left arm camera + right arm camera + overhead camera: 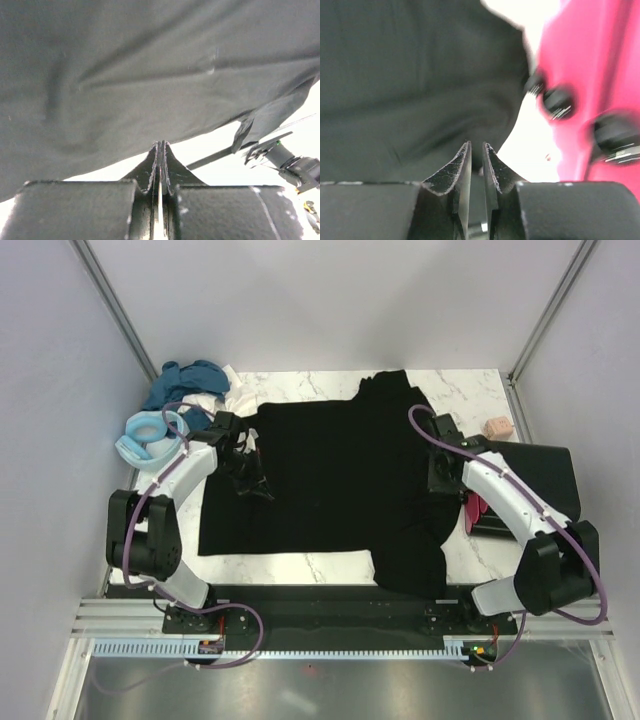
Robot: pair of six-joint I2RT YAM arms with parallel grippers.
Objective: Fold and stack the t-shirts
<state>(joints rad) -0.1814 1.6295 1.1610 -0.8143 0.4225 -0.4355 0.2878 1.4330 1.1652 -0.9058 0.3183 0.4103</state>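
Plainly the coming move turns on how the large black cotton t-shirt [335,480] lies. It is spread across the middle of the white marble table [470,390], long axis running 9 to 3 o'clock. Its straight hem end is at 9, and its sleeves jut toward 12 and 6 at the 3 o'clock end.

The left gripper [247,470] sits at the hem end and the right gripper [438,472] at the sleeve end, so each arm is nearest its own end. Any fold would, I judge, carry one end toward the other along that axis.

From the left wrist, the left gripper [161,146] has its fingers pressed together above the cloth. The black t-shirt [125,75] stretches away toward 12 from the tips. From the right wrist, the right gripper [476,147] is drawn to a thin slit with black cloth [395,75] below its tips. It looks to be empty, though the blur leaves some doubt.

Counted:
- One spread black shirt.
- One crumpled teal-blue shirt [188,380], one white shirt [228,400] and one light-blue ring-shaped object [150,435], heaped at 10 o'clock.
- One stiff black case-like object at 3 o'clock.
- One stiff bright pink object with black knobs there, also seen from the right wrist [590,60].
- One small pinkish-beige block [497,426] at 2 o'clock.
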